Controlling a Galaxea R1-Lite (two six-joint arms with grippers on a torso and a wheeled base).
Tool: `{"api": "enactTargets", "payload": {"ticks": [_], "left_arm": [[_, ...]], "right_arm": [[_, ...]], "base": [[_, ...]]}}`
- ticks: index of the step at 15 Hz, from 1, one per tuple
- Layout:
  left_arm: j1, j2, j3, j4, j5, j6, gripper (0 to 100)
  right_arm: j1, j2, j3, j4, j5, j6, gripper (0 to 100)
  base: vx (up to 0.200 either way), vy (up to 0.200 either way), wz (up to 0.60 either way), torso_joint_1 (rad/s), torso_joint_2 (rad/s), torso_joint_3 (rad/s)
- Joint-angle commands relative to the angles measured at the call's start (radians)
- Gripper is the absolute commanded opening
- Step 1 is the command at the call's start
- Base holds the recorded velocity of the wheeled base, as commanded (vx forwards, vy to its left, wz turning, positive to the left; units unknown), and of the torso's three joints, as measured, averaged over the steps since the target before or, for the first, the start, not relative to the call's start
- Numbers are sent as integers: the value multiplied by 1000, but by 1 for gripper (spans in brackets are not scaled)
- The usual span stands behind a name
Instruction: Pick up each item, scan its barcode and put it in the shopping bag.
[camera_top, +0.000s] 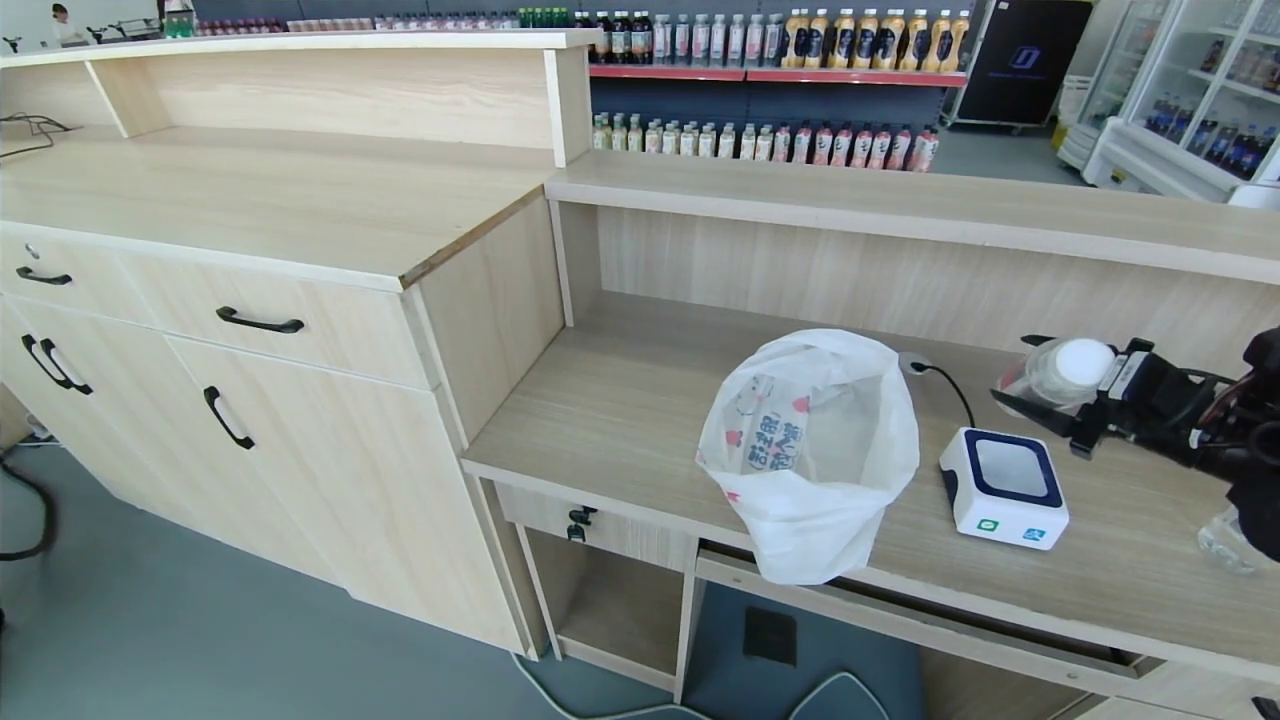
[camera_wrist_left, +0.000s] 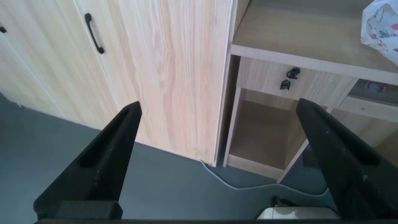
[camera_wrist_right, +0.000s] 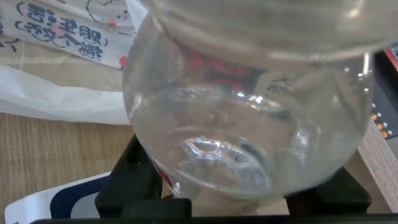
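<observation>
**Bottle in right claw, up by the scanner**

Working at low counter (camera_top: 620, 420) beside tall cabinet (camera_top: 300, 330).

Near counter middle: bag (camera_top: 810, 450), white plastic, standing with mouth open upward (likely left that way for a straight drop-in). Printing is on the bag itself, no item seen inside.

Just right of bag, not touching: scanner (camera_top: 1003, 487), window facing up and cable running back, so a barcode has to be shown from above.

Above and a little behind scanner: bottle (camera_top: 1075, 368), clear, white cap, lying sideways in right gripper (camera_top: 1035, 385). Fingers closed round its body, one each side. Probably tipped like that to face the label down at the window. Scan step in hand by the look of it; bagging not yet done.

At counter's right edge, another clear item (camera_top: 1225, 540), partly hidden.

Down at left, over floor in front of cabinet: left gripper (camera_wrist_left: 211, 168), fingers spread wide, nothing between them, well apart from the work (parked, probably).

Head view good for layout: bottle against scanner and bag. Right wrist view good for grip only: bottle base close up, scanner corner and bag beneath. Barcode not found in either. Left wrist view adds the open claw plus one bag corner.
</observation>
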Motion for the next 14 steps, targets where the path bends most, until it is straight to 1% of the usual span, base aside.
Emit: {"api": "enactTargets", "payload": {"ticks": [1,5,14], "left_arm": [[1,0,0,0,0,0,100],[1,0,0,0,0,0,100],[1,0,0,0,0,0,100]], "right_arm": [[0,29,3,-7,0,0,0],[-2,39,27,-12,2,-15,0],[13,91,23,-13,2,-29,0]], "base": [[0,0,0,0,0,0],[0,0,0,0,0,0],[0,0,0,0,0,0]]}}
